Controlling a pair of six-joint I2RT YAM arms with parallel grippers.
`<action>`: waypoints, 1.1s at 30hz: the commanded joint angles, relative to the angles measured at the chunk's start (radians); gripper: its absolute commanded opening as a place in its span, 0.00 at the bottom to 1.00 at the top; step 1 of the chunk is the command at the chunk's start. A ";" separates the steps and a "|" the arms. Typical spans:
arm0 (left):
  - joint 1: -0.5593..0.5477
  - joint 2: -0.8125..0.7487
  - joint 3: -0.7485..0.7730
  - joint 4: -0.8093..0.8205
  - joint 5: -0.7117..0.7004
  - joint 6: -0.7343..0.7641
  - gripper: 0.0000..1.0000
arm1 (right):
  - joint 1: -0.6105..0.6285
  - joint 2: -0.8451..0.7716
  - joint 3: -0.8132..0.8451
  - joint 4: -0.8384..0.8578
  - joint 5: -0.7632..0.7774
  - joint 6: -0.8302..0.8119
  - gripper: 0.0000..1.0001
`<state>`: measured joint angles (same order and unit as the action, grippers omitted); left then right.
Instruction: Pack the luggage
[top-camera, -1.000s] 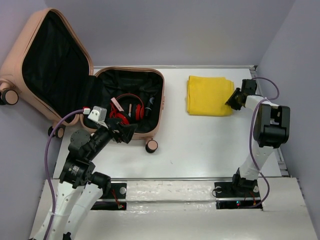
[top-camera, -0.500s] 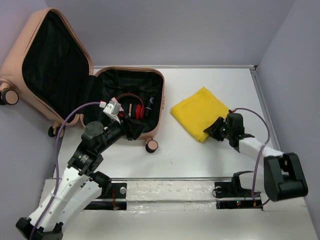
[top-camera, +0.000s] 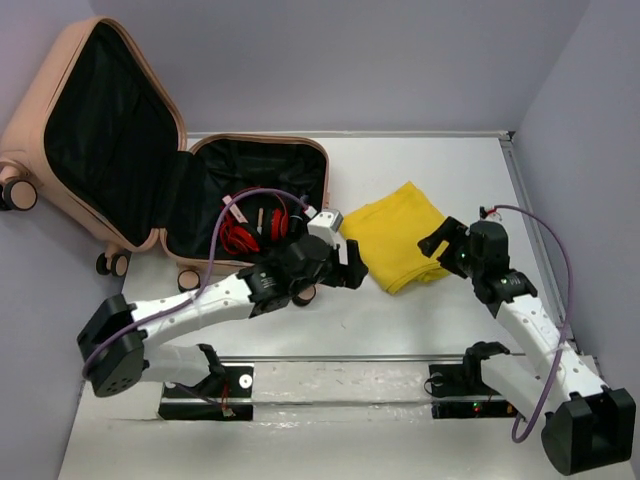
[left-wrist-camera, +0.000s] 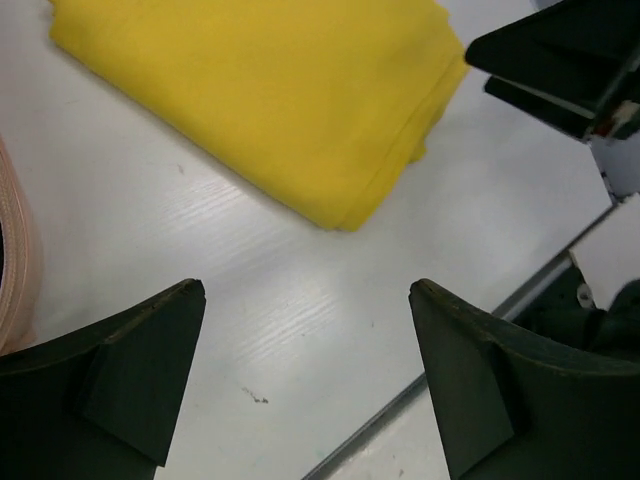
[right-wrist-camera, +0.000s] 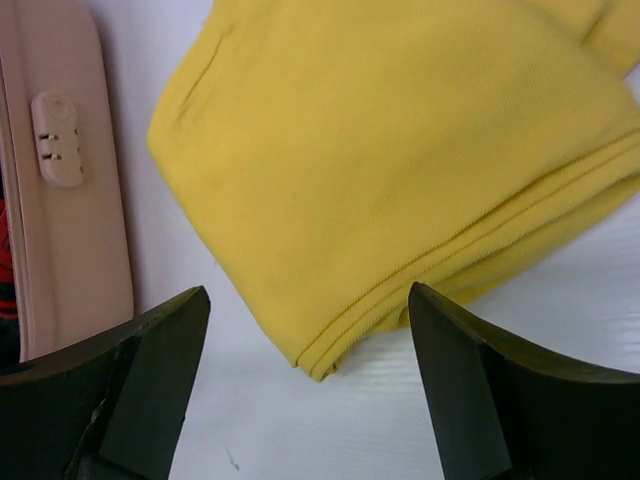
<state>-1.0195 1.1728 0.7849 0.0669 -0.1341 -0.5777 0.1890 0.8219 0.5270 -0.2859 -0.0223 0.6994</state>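
Salmon-pink luggage (top-camera: 324, 205), one only, open at the far left of the white counter (top-camera: 420, 310), lid leaning back. On its black lining, one pair of red headphones (top-camera: 262, 222) among small items too tangled to name. One folded yellow cloth (top-camera: 400, 235) just right of the case. Two hands: left hand (left-wrist-camera: 305, 290) spread wide, empty, just short of the cloth's corner, case rim close on its left; right hand (right-wrist-camera: 305, 295) likewise spread and empty over the cloth's edge, cloth between it and the case.

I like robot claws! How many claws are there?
2. The left gripper is between the luggage and the yellow cloth; the right gripper is on the cloth's other side. None look hidden.
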 joint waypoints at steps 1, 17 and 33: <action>-0.005 0.128 0.086 0.131 -0.243 -0.068 0.95 | -0.003 0.097 0.148 -0.061 0.166 -0.150 0.86; 0.110 0.726 0.438 0.079 -0.334 -0.200 0.99 | -0.203 0.230 0.334 -0.058 -0.013 -0.301 1.00; 0.170 0.942 0.542 0.132 -0.150 -0.241 0.85 | -0.367 0.813 0.571 -0.007 -0.338 -0.377 1.00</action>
<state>-0.8616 2.0663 1.3155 0.1734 -0.3256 -0.7784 -0.1757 1.5238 1.0237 -0.3241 -0.2707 0.3573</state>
